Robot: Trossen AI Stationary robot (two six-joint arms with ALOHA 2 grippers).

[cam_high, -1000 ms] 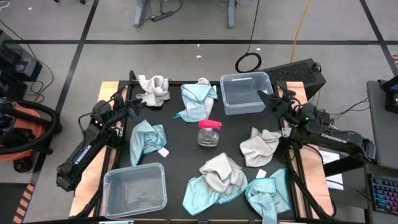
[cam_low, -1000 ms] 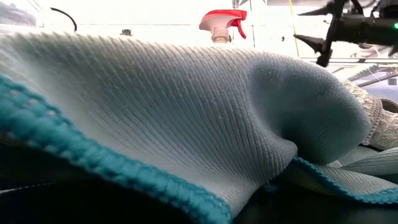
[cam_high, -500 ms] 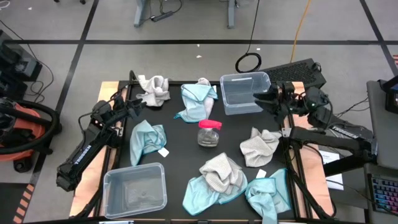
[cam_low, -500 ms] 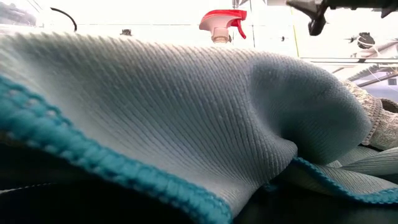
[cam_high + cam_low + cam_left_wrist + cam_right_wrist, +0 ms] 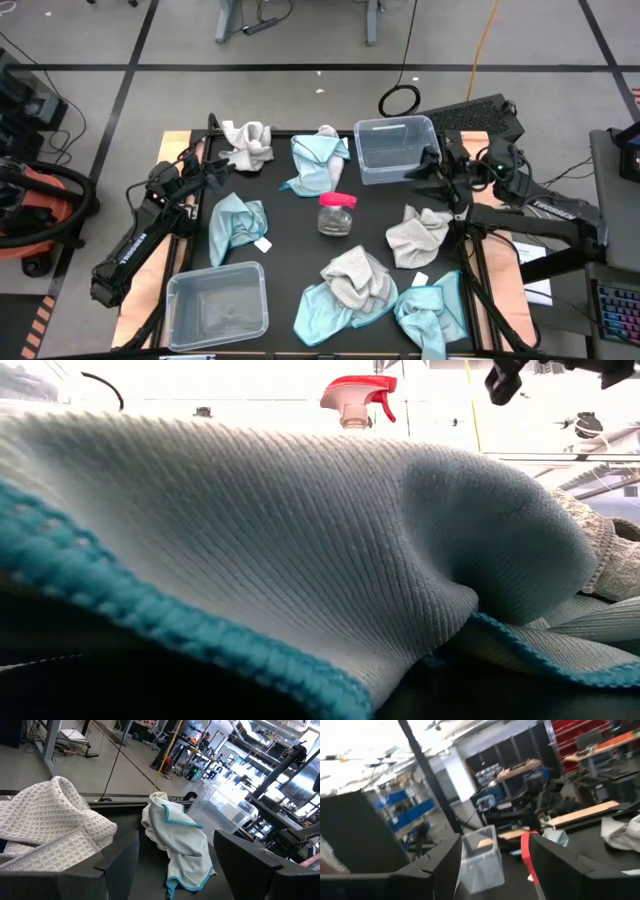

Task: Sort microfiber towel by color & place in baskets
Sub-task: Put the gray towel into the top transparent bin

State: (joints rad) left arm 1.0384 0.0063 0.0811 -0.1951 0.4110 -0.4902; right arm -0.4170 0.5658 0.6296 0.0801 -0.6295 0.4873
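Robotics lab: workbenches (image 5: 580, 815), cables (image 5: 405, 60), concrete floor (image 5: 300, 90)

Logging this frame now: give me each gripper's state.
Left gripper: open, empty, near the white towel.
Right gripper: open, empty, beside the far basket.

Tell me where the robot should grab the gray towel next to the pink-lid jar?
Probably from straight above, on the raised folds at the middle of the gray towel. It lies crumpled on the table with its ridges standing up, so an open pincer can close on one. The right pincer, open and empty, is nearest.
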